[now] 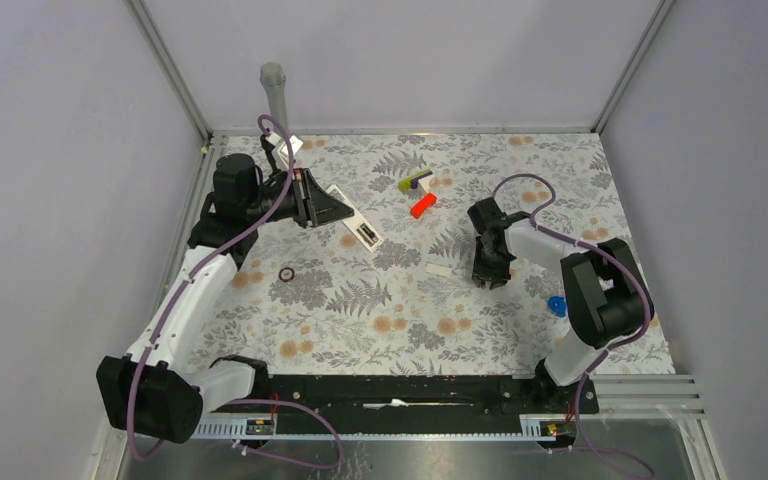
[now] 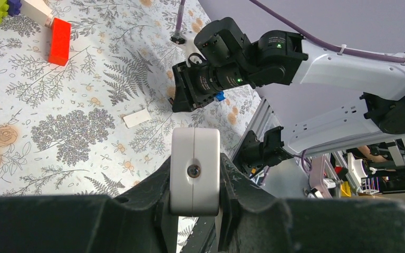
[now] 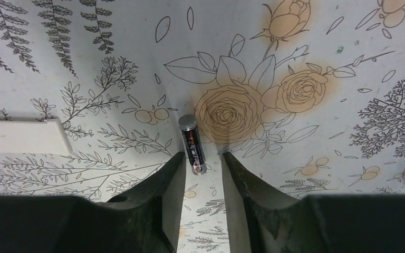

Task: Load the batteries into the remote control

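The remote control (image 1: 358,226) is a slim white bar held up in the air at the back left, with a dark open slot near its right end. My left gripper (image 1: 328,203) is shut on its left end; in the left wrist view the white end face (image 2: 195,158) sits clamped between the fingers (image 2: 242,192). One battery (image 3: 192,143), a small dark cylinder with silver ends, lies on the mat. My right gripper (image 3: 203,161) is open and points down over it (image 1: 490,268), with the battery's near end just between the fingertips. I cannot make out a second battery.
A thin white cover piece (image 1: 440,270) lies left of the right gripper and shows in both wrist views (image 3: 21,136) (image 2: 136,118). A red block (image 1: 422,207), a green-purple block (image 1: 415,180), a blue piece (image 1: 557,305) and a small dark ring (image 1: 286,273) lie around.
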`<state>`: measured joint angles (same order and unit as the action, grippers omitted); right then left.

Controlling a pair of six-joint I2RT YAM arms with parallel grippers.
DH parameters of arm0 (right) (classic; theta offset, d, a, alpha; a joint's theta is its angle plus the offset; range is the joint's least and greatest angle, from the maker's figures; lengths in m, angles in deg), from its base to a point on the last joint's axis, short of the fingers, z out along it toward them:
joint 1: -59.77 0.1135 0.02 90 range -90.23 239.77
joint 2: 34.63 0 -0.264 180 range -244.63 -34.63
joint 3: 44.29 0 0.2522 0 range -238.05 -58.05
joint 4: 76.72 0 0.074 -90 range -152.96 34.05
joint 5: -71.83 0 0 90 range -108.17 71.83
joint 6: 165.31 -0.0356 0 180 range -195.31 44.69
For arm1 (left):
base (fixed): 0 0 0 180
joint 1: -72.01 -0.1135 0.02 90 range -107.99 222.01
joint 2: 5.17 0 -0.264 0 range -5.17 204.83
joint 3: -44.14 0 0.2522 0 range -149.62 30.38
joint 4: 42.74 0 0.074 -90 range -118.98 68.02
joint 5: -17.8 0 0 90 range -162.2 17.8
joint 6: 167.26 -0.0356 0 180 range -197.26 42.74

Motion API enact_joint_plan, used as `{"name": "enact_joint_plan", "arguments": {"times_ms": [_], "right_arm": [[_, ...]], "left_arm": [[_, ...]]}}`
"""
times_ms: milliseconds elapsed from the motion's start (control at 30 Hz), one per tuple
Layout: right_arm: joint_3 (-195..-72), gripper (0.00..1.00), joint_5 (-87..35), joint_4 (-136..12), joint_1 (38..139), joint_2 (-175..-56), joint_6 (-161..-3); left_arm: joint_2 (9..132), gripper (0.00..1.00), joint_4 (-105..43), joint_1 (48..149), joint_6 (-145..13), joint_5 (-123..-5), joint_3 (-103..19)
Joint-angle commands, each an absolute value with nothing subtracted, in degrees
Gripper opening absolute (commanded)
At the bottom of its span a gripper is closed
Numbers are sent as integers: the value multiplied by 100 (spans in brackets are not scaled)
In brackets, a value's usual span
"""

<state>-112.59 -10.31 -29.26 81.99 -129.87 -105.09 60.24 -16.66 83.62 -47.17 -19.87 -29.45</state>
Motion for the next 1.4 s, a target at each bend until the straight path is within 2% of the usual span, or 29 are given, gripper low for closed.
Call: {"name": "enact_joint_plan", "arguments": {"times_ms": [0,267,500,767,1033,1133,1267,1367], "right_arm": [[-11287,36,-1038,-3029,8192,-13063,-10503],[-11146,17,-963,-3121,8177,-12977,-10948],[-10652,6,-1158,-3488,8144,-12246,-13192],[-10865,13,-956,-3015,8144,-12290,-15148],[-11186,33,-993,-2759,8088,-12556,-15626],[-11387,49,-897,-2564,8091,-12430,-15383],[-11575,52,-606,-2814,8088,-11974,-14530],[-11686,54,-718,-3687,8087,-11773,-12447]], "left_arm": [[5842,0,-2122,8341,-4729,-1820,-2959],[5839,0,-2059,8342,-4776,-1876,-2996],[5800,0,-2043,8341,-4812,-1938,-2943],[5677,0,-2072,8340,-4823,-2061,-2780],[5771,0,-2331,8335,-4667,-1996,-2780],[5787,0,-2259,8335,-4680,-2103,-2812],[5798,0,-2239,8335,-4685,-2265,-2853],[5826,0,-2224,8328,-4694,-2324,-2905]]}}
